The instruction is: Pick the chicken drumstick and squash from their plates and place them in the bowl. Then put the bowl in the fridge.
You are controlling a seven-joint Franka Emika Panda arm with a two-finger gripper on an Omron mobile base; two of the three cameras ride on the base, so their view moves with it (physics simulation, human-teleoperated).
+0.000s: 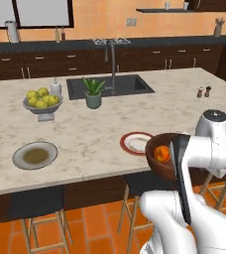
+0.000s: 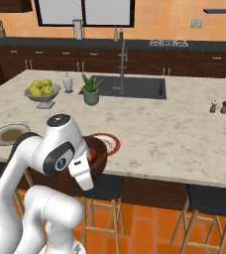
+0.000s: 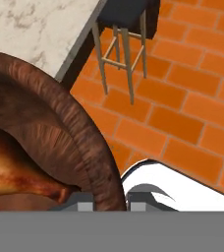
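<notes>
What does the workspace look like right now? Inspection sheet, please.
Surface: marble island counter with a sink.
Job's things: bowl held off the counter edge; squash and chicken drumstick inside; grey-green plate and red-rimmed plate bare.
Clutter: fruit bowl of apples, potted plant, shakers.
Grippers: gripper shut on the bowl rim, fingers either side.
Cables: nothing seen.
Surroundings: stools, orange tiled floor.
</notes>
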